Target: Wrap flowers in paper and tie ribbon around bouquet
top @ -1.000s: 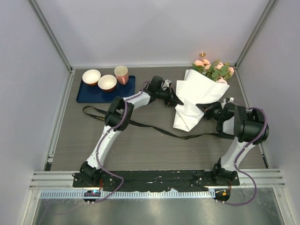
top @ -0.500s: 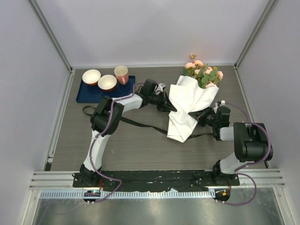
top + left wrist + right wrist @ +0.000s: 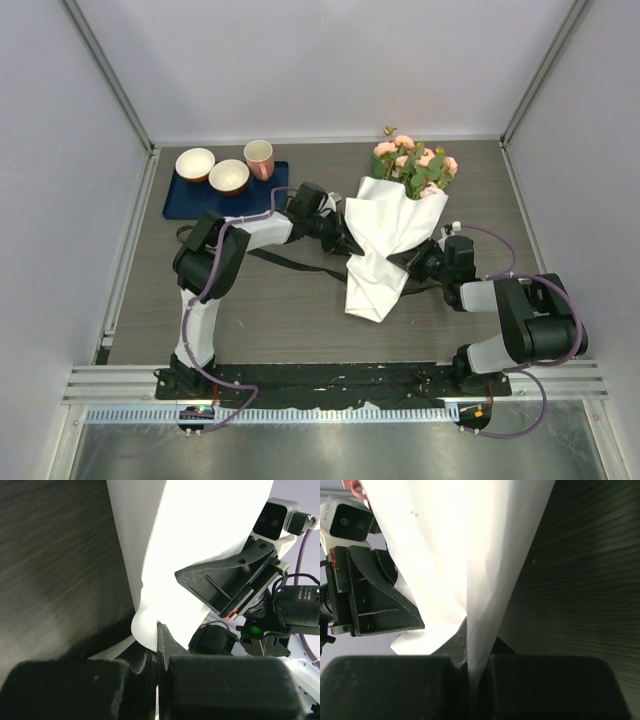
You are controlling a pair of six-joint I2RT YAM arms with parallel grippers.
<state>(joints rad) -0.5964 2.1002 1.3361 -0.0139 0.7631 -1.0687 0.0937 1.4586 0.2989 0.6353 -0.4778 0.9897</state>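
- Left pincer (image 3: 345, 240), seen from above, is clenched on the left edge of the thin white paper sheet (image 3: 385, 235), which is rolled into a loose cone. The right pincer (image 3: 415, 262) is clenched on the cone's right side, facing it across the paper.
- Pale pink roses with green leaves (image 3: 410, 165) stick out of the cone's wide far end. Its narrow end points toward the near edge of the grey wood-grain tabletop (image 3: 300, 325).
- The narrow black ribbon (image 3: 290, 266) lies on the tabletop, running from the left to beneath the cone.
- The dark blue rectangular tray (image 3: 185, 207) at far left carries a pale round bowl (image 3: 195, 163), a second pale bowl (image 3: 229, 177) and a pink cup (image 3: 259, 158).
- Left wrist view: the left pincer (image 3: 159, 630) pinches a rounded fold of paper (image 3: 175, 540), with the right pincer (image 3: 200, 587) opposite.
- Right wrist view: the right pincer (image 3: 468, 645) is closed tight on a paper (image 3: 460, 545) crease, and the left pincer (image 3: 405, 615) meets the sheet from the other side.
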